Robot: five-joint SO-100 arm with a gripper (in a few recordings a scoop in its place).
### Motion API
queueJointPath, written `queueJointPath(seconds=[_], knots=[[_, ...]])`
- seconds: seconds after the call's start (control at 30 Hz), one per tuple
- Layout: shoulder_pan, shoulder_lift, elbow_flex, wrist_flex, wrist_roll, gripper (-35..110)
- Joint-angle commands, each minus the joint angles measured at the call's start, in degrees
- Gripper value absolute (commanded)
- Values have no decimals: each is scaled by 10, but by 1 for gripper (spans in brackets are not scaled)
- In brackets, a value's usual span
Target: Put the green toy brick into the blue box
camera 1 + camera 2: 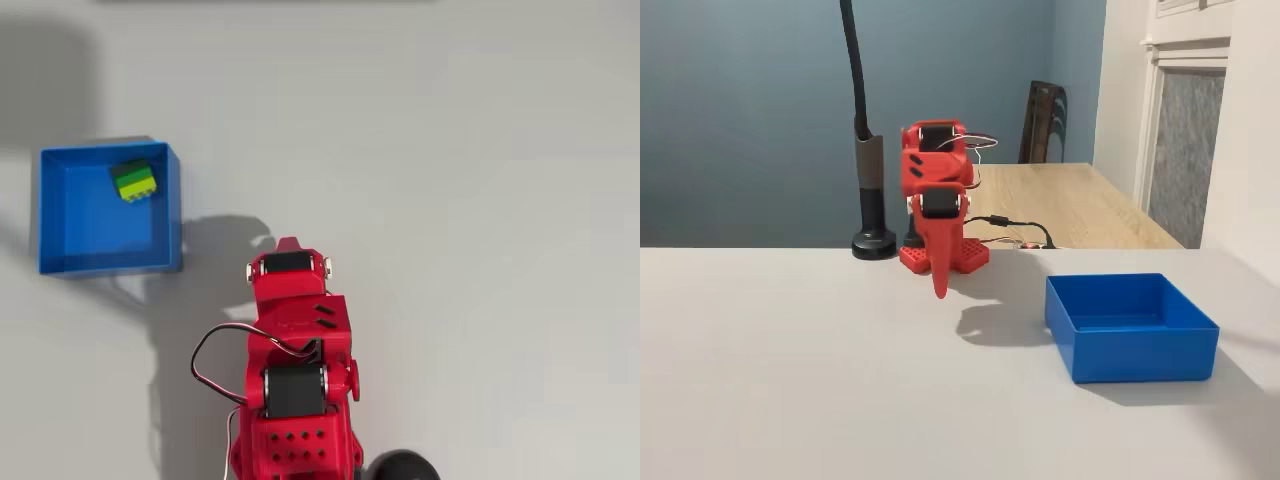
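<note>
pale grey table fills the near ground in the fixed view, plain and matte, with soft shadows lying on it. at its far edge, left of centre, a black round base carries a grey-brown post with a black gooseneck rising out of frame. thin cables trail right along the far edge. farther back, a wooden table with a dark chair behind it. blue-grey wall far left; white door frame far right.
</note>
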Motion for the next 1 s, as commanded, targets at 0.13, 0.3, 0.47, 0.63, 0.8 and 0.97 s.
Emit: queueJointPath(seconds=[0.13, 0.3, 0.47, 0.63, 0.8, 0.97], knots=[[2, 27, -6, -4, 5, 0], [1, 27, -6, -4, 4, 0], [3, 27, -6, -4, 10, 0], [3, 27, -6, -4, 9, 0], [3, 27, -6, -4, 10, 0], [3, 27, -6, -4, 9, 0]])
